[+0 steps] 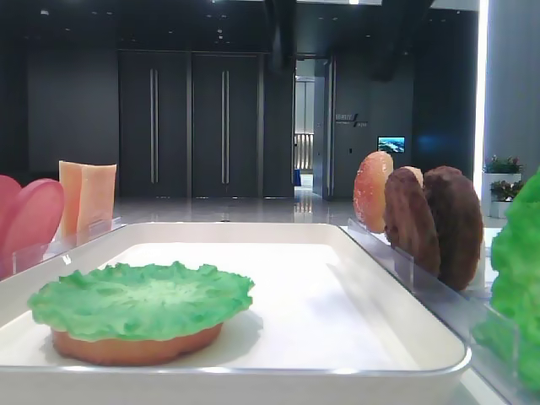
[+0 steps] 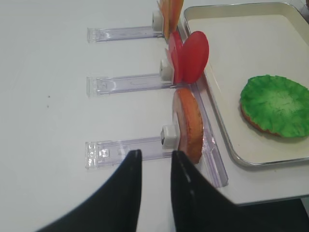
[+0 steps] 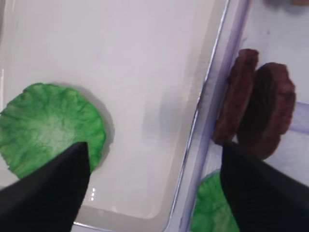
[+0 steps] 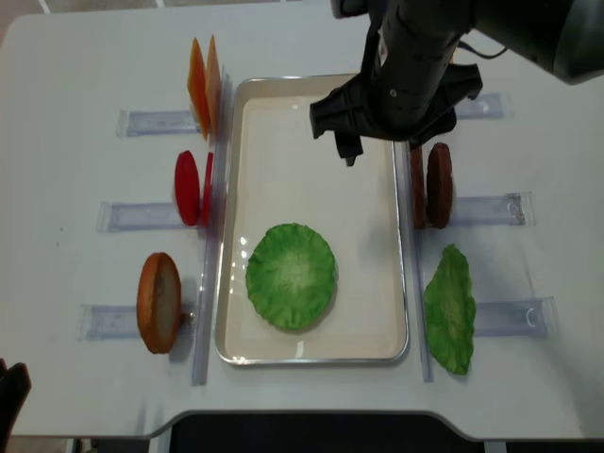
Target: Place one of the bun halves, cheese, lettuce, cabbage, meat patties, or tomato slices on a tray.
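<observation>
White tabletop all around, with the tray (image 4: 311, 351) sitting mid-frame in the overhead view. Lower middle of it holds a lettuce (image 4: 291, 276) leaf lying flat on a bun half (image 1: 135, 345). Right gripper (image 3: 154, 179) hangs over the tray's right edge, fingers spread wide, nothing in them. Left gripper (image 2: 153, 166) is pinched shut and empty near the upright bun (image 2: 189, 123) at the tray's left side.

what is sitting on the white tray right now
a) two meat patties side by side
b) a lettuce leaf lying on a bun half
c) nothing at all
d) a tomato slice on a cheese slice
b: the tray holds only a green lettuce leaf lying flat, and the low exterior view shows a bun half under it; the meat patties stand in a holder outside the tray's rim.
</observation>
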`<move>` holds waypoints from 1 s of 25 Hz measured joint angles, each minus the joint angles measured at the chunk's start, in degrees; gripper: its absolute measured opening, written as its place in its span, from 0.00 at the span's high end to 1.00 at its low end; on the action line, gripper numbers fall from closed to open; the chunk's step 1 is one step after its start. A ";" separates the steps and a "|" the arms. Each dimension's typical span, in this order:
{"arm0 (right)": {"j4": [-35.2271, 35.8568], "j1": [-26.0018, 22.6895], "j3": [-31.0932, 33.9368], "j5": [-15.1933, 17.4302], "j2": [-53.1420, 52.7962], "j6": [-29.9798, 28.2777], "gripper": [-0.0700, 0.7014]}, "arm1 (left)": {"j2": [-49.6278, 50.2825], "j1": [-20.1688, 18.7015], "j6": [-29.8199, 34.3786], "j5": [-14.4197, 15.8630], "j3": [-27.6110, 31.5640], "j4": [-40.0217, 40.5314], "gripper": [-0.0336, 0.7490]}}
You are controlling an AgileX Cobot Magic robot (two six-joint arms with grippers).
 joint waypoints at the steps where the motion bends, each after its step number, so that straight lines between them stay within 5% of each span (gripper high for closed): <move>1: -0.10 -1.10 0.00 0.00 -0.30 -0.67 0.22 | 0.00 0.00 -0.04 0.00 0.00 0.00 0.75; 16: 2.87 -29.12 0.56 0.22 -8.64 -17.10 0.22 | 0.00 0.00 -0.04 0.00 0.00 0.00 0.75; 25: 2.87 -44.82 11.00 0.21 -12.88 -26.15 0.22 | 0.00 0.00 -0.04 0.00 0.00 0.00 0.75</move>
